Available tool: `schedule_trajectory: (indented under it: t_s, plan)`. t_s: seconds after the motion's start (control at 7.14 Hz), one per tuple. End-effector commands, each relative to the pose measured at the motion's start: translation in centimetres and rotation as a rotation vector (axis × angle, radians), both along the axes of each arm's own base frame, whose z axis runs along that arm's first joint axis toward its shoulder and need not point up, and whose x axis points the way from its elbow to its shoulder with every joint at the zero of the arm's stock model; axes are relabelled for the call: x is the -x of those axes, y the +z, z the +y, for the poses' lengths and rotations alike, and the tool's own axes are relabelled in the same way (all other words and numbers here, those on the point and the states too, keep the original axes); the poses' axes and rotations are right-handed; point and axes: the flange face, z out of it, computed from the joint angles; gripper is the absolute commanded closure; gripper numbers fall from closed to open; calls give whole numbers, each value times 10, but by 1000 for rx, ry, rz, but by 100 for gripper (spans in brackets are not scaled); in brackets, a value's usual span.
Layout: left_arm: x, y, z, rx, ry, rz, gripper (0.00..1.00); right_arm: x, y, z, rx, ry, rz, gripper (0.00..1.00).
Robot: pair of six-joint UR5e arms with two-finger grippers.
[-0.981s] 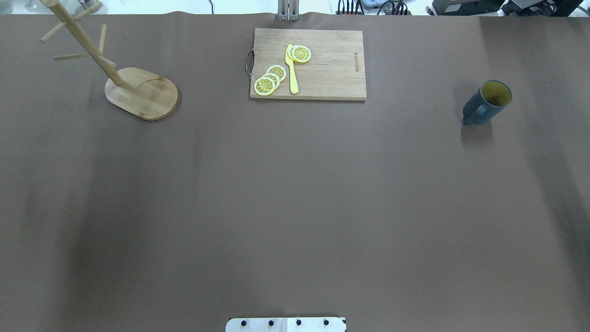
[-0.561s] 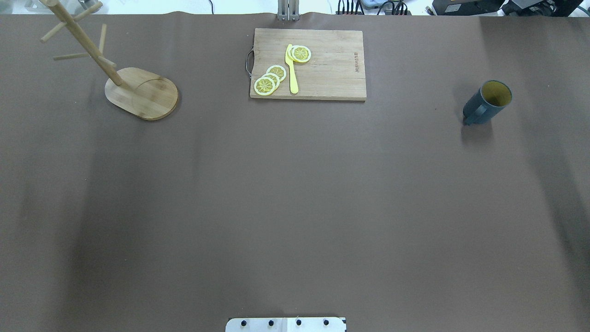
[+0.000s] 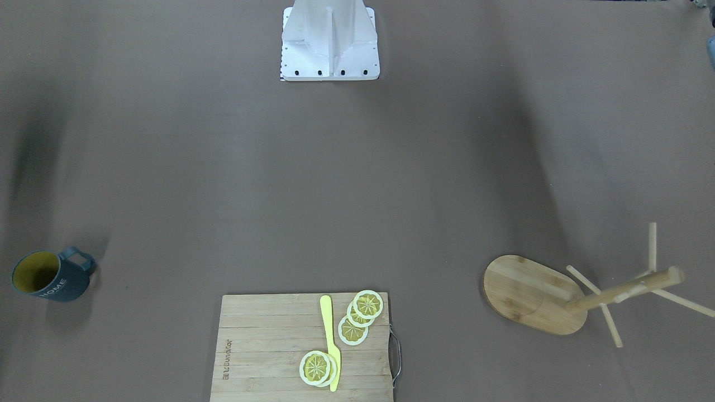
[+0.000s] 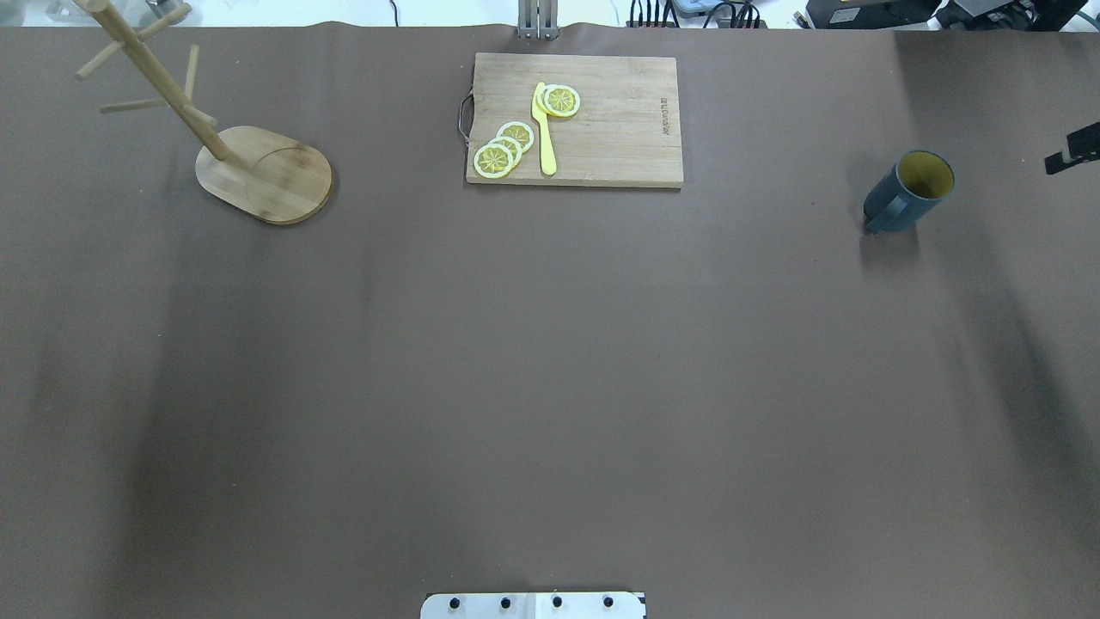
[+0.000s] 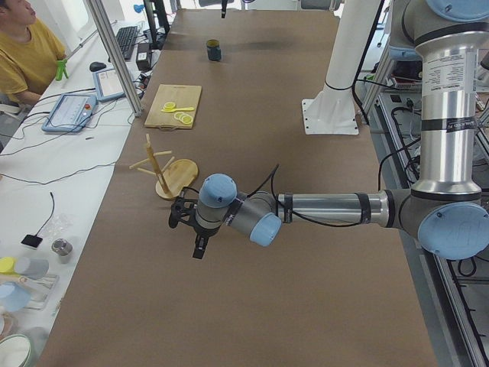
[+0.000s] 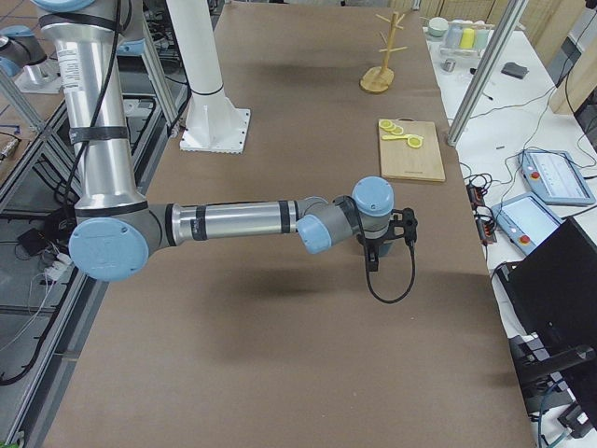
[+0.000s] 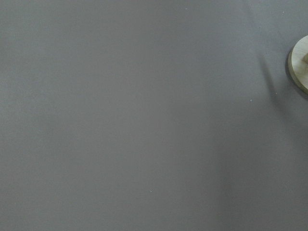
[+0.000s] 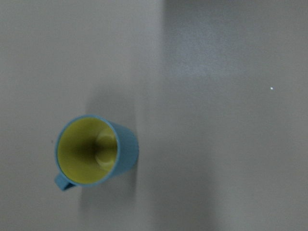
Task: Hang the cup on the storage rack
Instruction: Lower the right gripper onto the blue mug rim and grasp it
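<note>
Plainly legible: white "HOME" on the side of the cup (image 3: 47, 277), upright on the worktop (image 3: 357, 184) at the robot's right end, handle slantwise toward the robot and the table's middle, well apart from the storage rack (image 3: 533, 295) at the left end. Burned-in lettering on the cutting board (image 3: 268, 340), too small to read. New since the picture before: a dark part of the right arm (image 4: 1074, 148) at the overhead view's right edge, near the cup. As for the left fingers (image 5: 199, 248) and right fingers (image 6: 371, 259): both open.

Both arms outstretched, forearms level, left pincer (image 5: 197, 249) and right pincer (image 6: 371, 262) downward, jaws open.
</note>
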Motion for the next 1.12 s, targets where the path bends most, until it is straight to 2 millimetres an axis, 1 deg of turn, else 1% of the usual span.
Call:
schedule_trajectory:
  t_s: [0.0, 0.14, 0.28, 0.42, 0.56, 0.7, 0.84, 0.98]
  plan:
    - [0, 2, 1, 3, 1, 0, 2, 84, -46, -38, 207, 108, -27, 1]
    - [0, 1, 1, -5, -2, 1, 2, 112, -65, -49, 223, 178, 10, 1]
    - [0, 5, 2, 0, -2, 2, 2, 112, -61, -48, 244, 195, 16, 1]
    - [0, 5, 3, -1, -3, 2, 2, 109, -49, -43, 268, 196, 27, 6]
    - [0, 4, 5, -1, -4, 5, 2, 100, -43, -38, 273, 204, 26, 6]
    - [1, 4, 5, -15, -5, 5, 2, 98, -28, -31, 292, 205, 38, 6]
    - [0, 0, 6, -43, -3, 14, 2, 96, -19, -23, 309, 194, 30, 7]
    - [1, 6, 11, -48, -5, 12, 2, 106, -9, -22, 315, 172, 43, 7]
